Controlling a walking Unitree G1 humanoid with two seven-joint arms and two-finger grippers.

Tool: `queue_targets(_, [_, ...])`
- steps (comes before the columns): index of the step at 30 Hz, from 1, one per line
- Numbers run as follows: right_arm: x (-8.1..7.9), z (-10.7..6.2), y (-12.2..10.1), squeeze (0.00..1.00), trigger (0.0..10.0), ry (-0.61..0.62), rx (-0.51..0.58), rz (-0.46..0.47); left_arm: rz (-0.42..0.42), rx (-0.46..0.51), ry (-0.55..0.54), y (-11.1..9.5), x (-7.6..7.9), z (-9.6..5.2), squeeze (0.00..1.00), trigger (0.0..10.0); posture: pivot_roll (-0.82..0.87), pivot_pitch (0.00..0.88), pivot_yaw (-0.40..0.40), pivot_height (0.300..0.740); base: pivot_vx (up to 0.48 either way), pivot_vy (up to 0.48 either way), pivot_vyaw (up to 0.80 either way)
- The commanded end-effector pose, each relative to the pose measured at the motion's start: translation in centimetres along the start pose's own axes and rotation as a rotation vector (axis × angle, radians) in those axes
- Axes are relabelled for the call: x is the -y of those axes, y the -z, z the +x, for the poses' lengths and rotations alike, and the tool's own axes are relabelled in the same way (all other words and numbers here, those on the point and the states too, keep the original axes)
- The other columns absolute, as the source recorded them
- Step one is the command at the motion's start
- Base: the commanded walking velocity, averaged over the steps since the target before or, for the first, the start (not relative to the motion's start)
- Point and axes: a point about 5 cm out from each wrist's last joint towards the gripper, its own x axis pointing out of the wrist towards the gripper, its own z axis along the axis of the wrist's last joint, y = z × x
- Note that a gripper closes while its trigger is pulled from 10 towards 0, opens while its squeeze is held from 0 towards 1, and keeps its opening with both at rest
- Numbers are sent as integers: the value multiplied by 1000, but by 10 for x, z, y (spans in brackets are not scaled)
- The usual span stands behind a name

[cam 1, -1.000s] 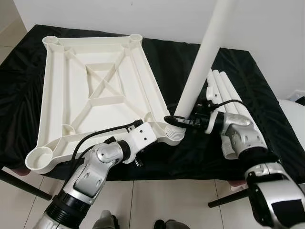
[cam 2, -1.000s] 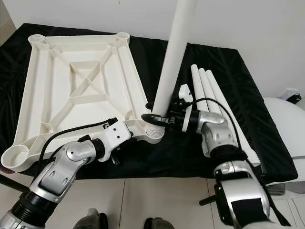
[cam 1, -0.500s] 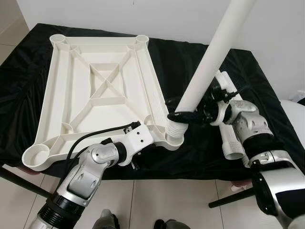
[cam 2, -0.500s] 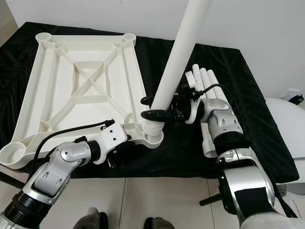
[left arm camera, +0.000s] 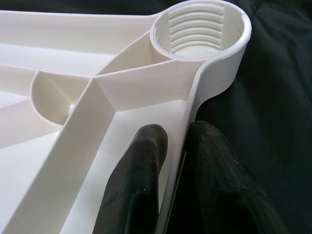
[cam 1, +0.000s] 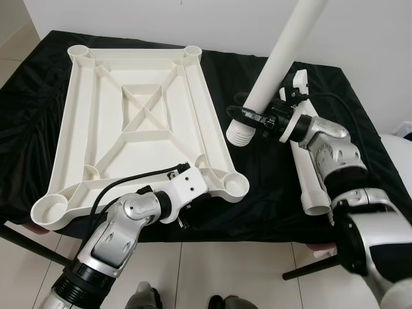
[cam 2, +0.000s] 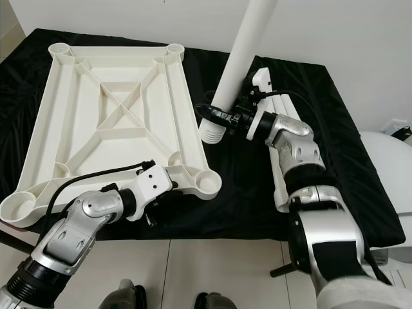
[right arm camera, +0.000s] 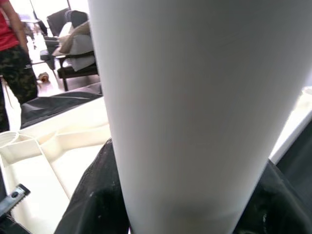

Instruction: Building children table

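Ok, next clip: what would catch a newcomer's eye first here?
The long white table leg held up at a slant by the right gripper, its threaded end hanging over the black cloth. Beside it on the robot's left lies the upside-down white tabletop, ribs showing; the left gripper pinches its near rim close to an empty threaded corner socket. Spare legs lie behind the right arm.

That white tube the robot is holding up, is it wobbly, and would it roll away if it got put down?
The white tube probably stays stiff: held near its threaded end by the right gripper, it stands straight without sagging. It looks hollow plastic like the spare tubes, so likely light. Being round and smooth, it could roll on the black cloth.
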Motion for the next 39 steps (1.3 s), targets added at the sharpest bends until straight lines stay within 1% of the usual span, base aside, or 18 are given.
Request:
queue_targets(1, [-2, 0, -4, 0, 10000, 10, 37, -13, -12, 1, -45, 1, -5, 2, 0, 10000, 27, 129, -85, 740, 0, 0, 0])
queue_targets(2, [-8, -1, -1, 0, 10000, 17, 50, -11, -30, -11, -65, 4, -9, 3, 0, 10000, 19, 122, -83, 740, 0, 0, 0])
queue_targets(3, [-8, -1, -1, 0, 10000, 17, 50, -11, -30, -11, -65, 4, -9, 3, 0, 10000, 19, 122, -83, 740, 0, 0, 0])
queue_targets(5, [-16, -2, 1, 0, 10000, 52, 110, 10, -43, -50, -111, 15, -18, 4, 0, 10000, 4, 115, -79, 740, 0, 0, 0])
queue_targets(6, [-16, -2, 1, 0, 10000, 52, 110, 10, -43, -50, -111, 15, -18, 4, 0, 10000, 4, 115, -79, 740, 0, 0, 0])
queue_targets(8, [-19, -5, 2, 0, 10000, 112, 149, 24, -52, -61, -174, 18, -28, 3, 0, 10000, -4, 106, -77, 740, 0, 0, 0])
queue_targets(9, [-19, -5, 2, 0, 10000, 112, 149, 24, -52, -61, -174, 18, -28, 3, 0, 10000, -4, 106, -77, 740, 0, 0, 0])
queue_targets(13, [-23, -9, 10, 0, 10000, 221, 154, 32, -59, -74, -237, 18, -37, 5, 0, 10000, -11, 97, -78, 740, 0, 0, 0])
queue_targets(23, [-23, -10, 12, 0, 10000, 237, 154, 41, -59, -80, -247, 19, -38, 6, 0, 10000, -11, 97, -78, 740, 0, 0, 0])
queue_targets(24, [-24, -10, 14, 0, 10000, 258, 148, 47, -75, -84, -263, 19, -40, 7, 0, 10000, -14, 94, -77, 740, 0, 0, 0])
queue_targets(25, [-23, -12, 22, 0, 10000, 336, 128, 93, -123, -82, -323, 17, -44, 9, 0, 10000, -22, 88, -64, 740, 0, 0, 0])
queue_targets(26, [-23, -12, 22, 0, 10000, 336, 128, 93, -123, -82, -323, 17, -44, 9, 0, 10000, -22, 88, -64, 740, 0, 0, 0])
queue_targets(27, [-22, -13, 28, 0, 10000, 404, 112, 126, -159, -80, -367, 15, -47, 11, 0, 10000, -22, 88, -64, 740, 0, 0, 0])
queue_targets(28, [-21, -17, 37, 0, 10000, 515, 77, 174, -207, -79, -413, 13, -49, 13, 0, 10000, -23, 87, -57, 740, 0, 0, 0])
queue_targets(30, [-21, -18, 38, 0, 10000, 533, 71, 181, -212, -79, -416, 13, -49, 13, 0, 10000, -22, 87, -56, 740, 0, 0, 0])
queue_targets(31, [-21, -20, 41, 0, 10000, 578, 57, 189, -226, -82, -438, 15, -48, 15, 0, 10000, -22, 87, -55, 740, 0, 0, 0])
queue_targets(33, [-20, -21, 43, 0, 10000, 614, 42, 195, -245, -83, -459, 16, -47, 16, 0, 10000, -22, 87, -55, 740, 0, 0, 0])
queue_targets(39, [-27, -23, 49, 0, 10000, 642, 24, 190, -270, -64, -431, 12, -38, 25, 0, 10000, -26, 91, -57, 740, 0, 0, 0])
